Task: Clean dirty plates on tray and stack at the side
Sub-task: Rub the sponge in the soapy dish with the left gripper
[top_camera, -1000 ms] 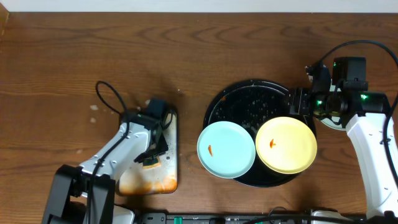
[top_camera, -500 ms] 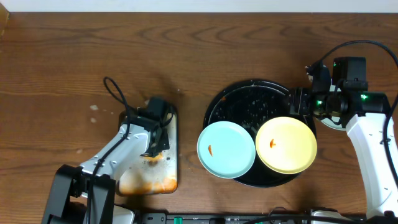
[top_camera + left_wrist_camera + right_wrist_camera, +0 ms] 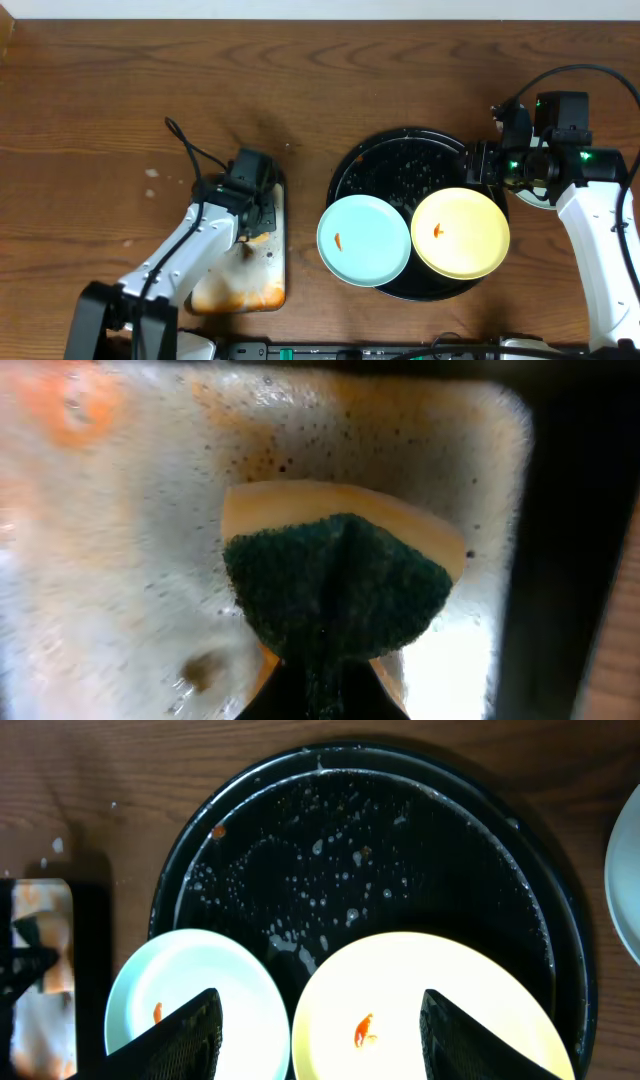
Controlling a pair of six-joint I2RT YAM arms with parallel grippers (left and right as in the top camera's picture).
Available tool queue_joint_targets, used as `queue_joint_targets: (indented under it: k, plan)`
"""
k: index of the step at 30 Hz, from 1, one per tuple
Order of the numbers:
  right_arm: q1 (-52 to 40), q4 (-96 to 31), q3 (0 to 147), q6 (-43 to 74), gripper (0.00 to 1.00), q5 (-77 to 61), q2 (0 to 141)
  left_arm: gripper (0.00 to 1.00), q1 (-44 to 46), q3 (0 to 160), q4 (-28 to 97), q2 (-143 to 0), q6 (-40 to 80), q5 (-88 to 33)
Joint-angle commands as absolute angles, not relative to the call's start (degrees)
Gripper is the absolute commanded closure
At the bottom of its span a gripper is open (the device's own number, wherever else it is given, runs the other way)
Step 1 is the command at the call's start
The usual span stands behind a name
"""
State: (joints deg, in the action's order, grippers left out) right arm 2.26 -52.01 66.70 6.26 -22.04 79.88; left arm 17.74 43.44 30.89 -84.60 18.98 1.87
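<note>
The left pincer (image 3: 249, 203) is clenched on a yellow sponge with a dark green scouring face (image 3: 335, 585). It holds the sponge low over the rectangular rusty, soapy metal pan (image 3: 240, 290), most likely to load it with suds before any scrubbing. The right pincer (image 3: 325, 1035) is released and grasps nothing. It hangs above the large round glossy black tray (image 3: 400, 135), probably placed to steady or lift a plate once the sponge comes across.

Two dirty plates lie on the near part of the tray, side by side with their near edges out over its rim. The pale light-blue round plate (image 3: 364, 240) is on the left and the pale yellow round plate (image 3: 460, 233) on the right, each with a small orange smear. Neither looks cleaned, and nothing is stacked at the side on the brown wooden counter (image 3: 100, 100).

Only the left wrist view clearly shows the sponge and how it is pinched; from overhead the arm hides it. The right wrist view shows water beads on the tray floor and a pale curved edge (image 3: 626, 870) beyond the tray's right side. That may be a third plate, at a spot the right arm covers from overhead.
</note>
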Motion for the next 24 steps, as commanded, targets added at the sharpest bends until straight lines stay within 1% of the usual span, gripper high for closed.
queue_joint_targets:
  k: [1,7,14,21,24]
  plan:
    - [1.8,-52.0,67.0,5.5,0.39,-21.9,79.9,0.92,17.6,40.1,28.2,-87.8,17.8,2.1]
    - [1.8,-52.1,66.9,5.7,0.40,-21.9,79.9,0.92,17.6,39.3,25.8,-90.8,18.2,2.1]
    - [1.8,-52.1,67.0,5.7,0.41,-21.9,79.9,0.92,17.3,40.2,28.5,-90.9,20.2,1.9]
    - [1.8,-52.4,67.0,5.8,0.42,-18.5,79.9,0.93,17.3,53.8,42.7,-89.6,18.6,2.0]
    - [2.5,-53.7,67.0,9.0,0.45,-14.9,79.9,0.92,17.3,60.4,48.8,-89.5,18.3,1.9]
